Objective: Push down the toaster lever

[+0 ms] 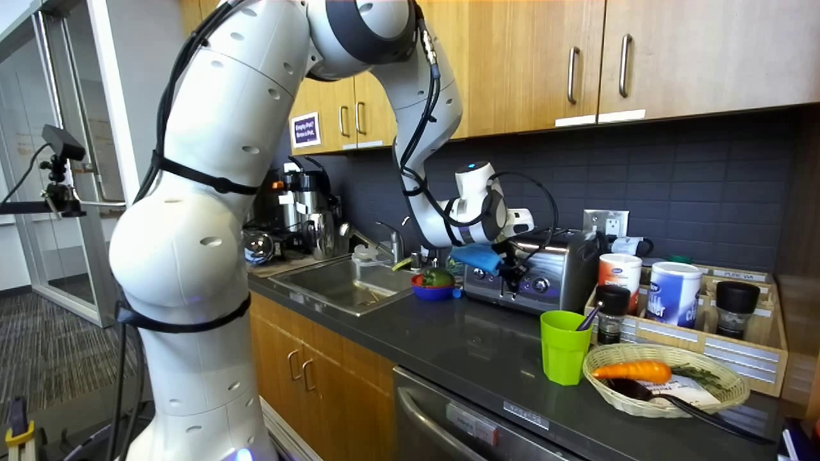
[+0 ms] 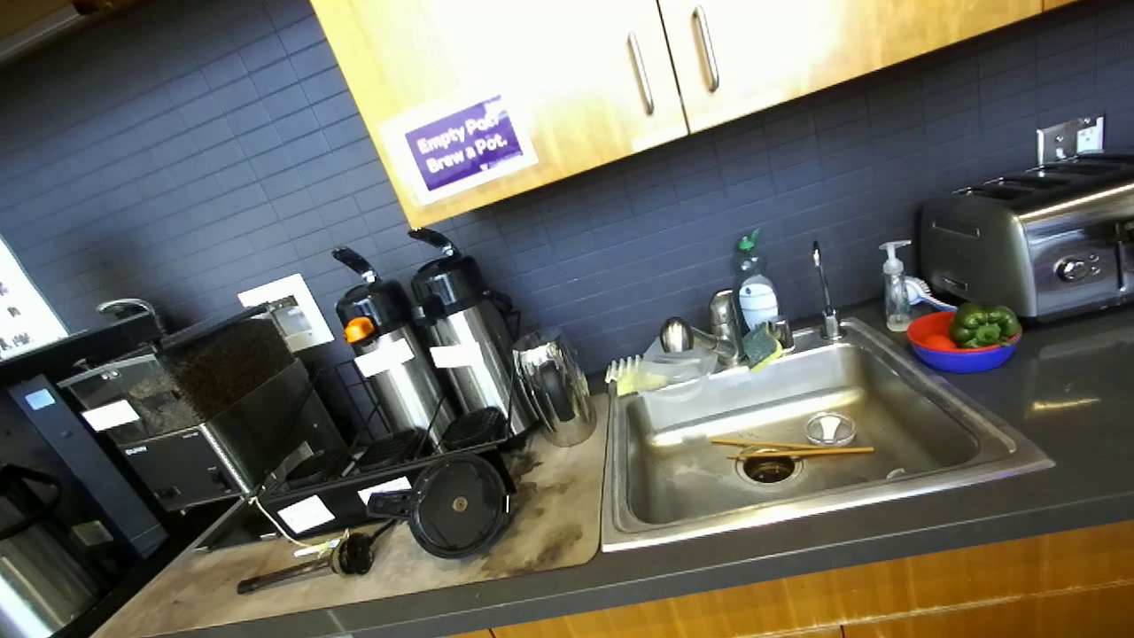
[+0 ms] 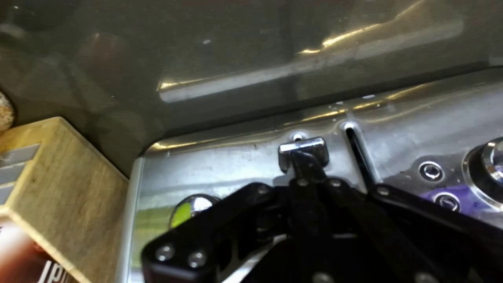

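The toaster (image 1: pixel 556 269) stands against the back wall on the dark counter. In an exterior view its end and part of its front (image 2: pixel 1054 239) show at the right edge. In the wrist view its steel front (image 3: pixel 220 157) fills the middle, with the counter above it in the picture. A chrome lever (image 3: pixel 302 145) sits near the lower end of its slot. My gripper (image 3: pixel 308 163) has its black fingers together, the tips over the lever's face; whether they press it is unclear. In an exterior view the gripper (image 1: pixel 510 282) is in front of the toaster. Another slot's upper part is hidden.
A wooden tray (image 1: pixel 711 339) with canisters and grinders stands beside the toaster, close in the wrist view. A green cup (image 1: pixel 564 349) and a wicker basket (image 1: pixel 666 410) stand nearer. A bowl with a pepper (image 1: pixel 432 293) and the sink (image 2: pixel 797 514) lie on the opposite side.
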Action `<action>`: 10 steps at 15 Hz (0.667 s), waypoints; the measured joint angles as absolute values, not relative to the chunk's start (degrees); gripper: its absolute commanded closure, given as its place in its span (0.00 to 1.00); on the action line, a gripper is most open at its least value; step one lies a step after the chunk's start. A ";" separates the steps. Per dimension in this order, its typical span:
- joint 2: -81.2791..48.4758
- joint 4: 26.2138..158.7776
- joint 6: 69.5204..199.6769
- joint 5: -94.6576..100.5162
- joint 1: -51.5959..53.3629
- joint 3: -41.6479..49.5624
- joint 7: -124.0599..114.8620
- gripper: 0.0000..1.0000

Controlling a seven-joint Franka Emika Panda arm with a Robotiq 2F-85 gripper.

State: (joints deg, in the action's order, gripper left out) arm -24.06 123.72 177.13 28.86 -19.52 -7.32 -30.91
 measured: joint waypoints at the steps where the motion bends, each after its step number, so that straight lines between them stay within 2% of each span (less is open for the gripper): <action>1: -24.11 123.66 177.08 28.86 -19.52 -7.32 -30.95 1.00; 10: -24.08 123.50 176.62 28.86 -19.52 -7.37 -31.07 1.00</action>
State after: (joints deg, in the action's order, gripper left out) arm -24.08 123.50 176.62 28.86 -19.52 -7.37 -31.07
